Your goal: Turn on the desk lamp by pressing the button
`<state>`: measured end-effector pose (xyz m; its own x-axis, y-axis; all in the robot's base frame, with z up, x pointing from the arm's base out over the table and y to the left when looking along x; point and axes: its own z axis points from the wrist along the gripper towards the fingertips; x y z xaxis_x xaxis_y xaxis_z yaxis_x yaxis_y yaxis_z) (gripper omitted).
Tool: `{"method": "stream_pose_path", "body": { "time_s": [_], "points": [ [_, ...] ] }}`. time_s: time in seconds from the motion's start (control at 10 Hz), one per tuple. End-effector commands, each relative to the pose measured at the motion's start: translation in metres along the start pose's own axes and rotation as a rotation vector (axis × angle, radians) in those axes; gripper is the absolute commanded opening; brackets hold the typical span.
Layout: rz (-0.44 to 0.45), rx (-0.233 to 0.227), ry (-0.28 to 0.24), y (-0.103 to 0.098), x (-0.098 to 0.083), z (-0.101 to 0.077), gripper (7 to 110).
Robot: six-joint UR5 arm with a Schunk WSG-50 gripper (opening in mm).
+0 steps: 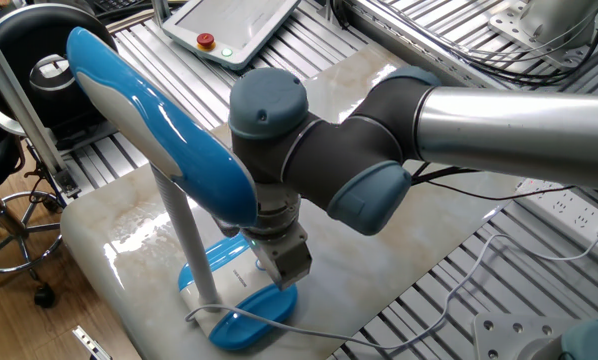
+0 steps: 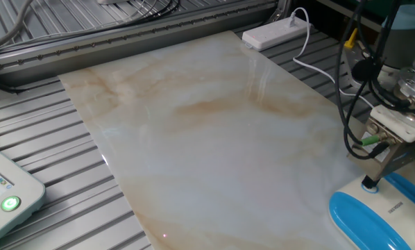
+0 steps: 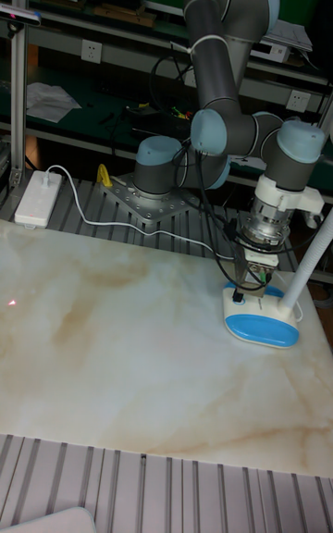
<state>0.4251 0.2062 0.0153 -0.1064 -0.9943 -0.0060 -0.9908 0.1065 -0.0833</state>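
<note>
The desk lamp stands unlit at the table's corner, with a long blue head point(image 1: 159, 130), a white stem point(image 1: 184, 240) and an oval blue-and-white base point(image 1: 241, 298). The other fixed view shows part of that base point(image 2: 374, 219). My gripper point(image 2: 368, 183) points down at the white part of the base. Its fingers taper into one dark tip, shut, resting on the base. The button is hidden under that tip. In the tall fixed view the gripper point(image 3: 240, 292) sits at the left end of the base point(image 3: 268, 328).
The lamp's white cord point(image 1: 309, 335) trails off the table's front edge. A white power strip point(image 2: 277, 31) lies at the far corner of the marble top point(image 2: 207, 132). A teach pendant point(image 1: 234, 25) rests on the slatted frame behind. An office chair point(image 1: 4, 200) stands beside the table.
</note>
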Motion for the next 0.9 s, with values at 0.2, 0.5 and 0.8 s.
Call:
{"method": "stream_pose_path", "body": {
  "time_s": [0.2,0.5,0.8],
  "points": [
    [0.012,0.003,-0.016,-0.001,0.002,0.003,7],
    [-0.006,-0.002,-0.022,0.004,0.021,-0.003,7],
    [-0.007,-0.038,-0.039,0.004,0.027,-0.038,7]
  ]
}}
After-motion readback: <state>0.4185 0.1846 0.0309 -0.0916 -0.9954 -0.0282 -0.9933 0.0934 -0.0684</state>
